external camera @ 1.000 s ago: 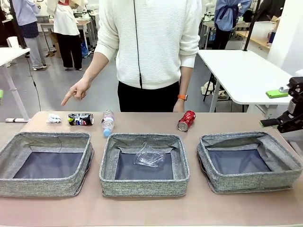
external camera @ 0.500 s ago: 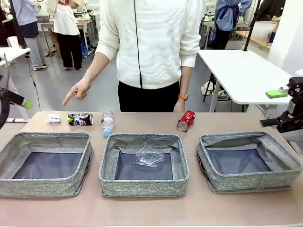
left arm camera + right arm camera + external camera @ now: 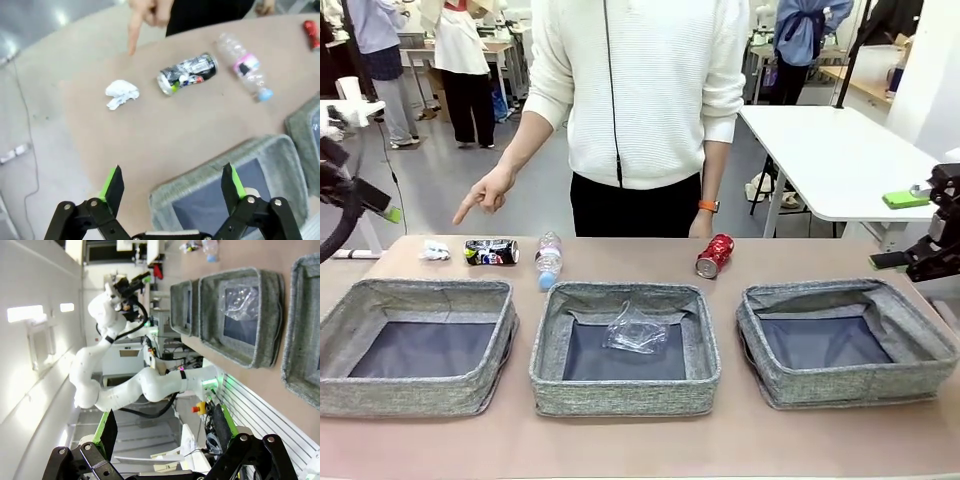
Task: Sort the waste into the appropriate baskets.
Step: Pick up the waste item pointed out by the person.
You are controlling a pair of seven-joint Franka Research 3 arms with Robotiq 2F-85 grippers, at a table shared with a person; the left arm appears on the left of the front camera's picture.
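Along the table's far side lie a white paper wad (image 3: 433, 250) (image 3: 121, 93), a crushed dark blue can (image 3: 491, 252) (image 3: 187, 74), a clear blue-capped bottle (image 3: 549, 258) (image 3: 243, 66) and a crushed red can (image 3: 714, 255) (image 3: 311, 34). A crumpled clear cup (image 3: 635, 330) (image 3: 240, 297) rests in the middle basket (image 3: 548, 345). The left basket (image 3: 340, 320) (image 3: 220, 170) and right basket (image 3: 920, 345) hold nothing. My left gripper (image 3: 360, 185) (image 3: 171, 180) hangs open, high off the table's left end. My right gripper (image 3: 895, 230) (image 3: 165, 427) stands open beyond the right basket.
A person stands at the far side, one hand (image 3: 480, 195) (image 3: 145, 12) pointing down towards the paper wad and dark can. A white table (image 3: 830, 150) stands behind at the right. Bare tabletop (image 3: 640, 445) runs along the near edge in front of the baskets.
My left arm has come into the front view at the left edge and sunk a little. The right arm, the person's pointing hand and the litter have stayed put.
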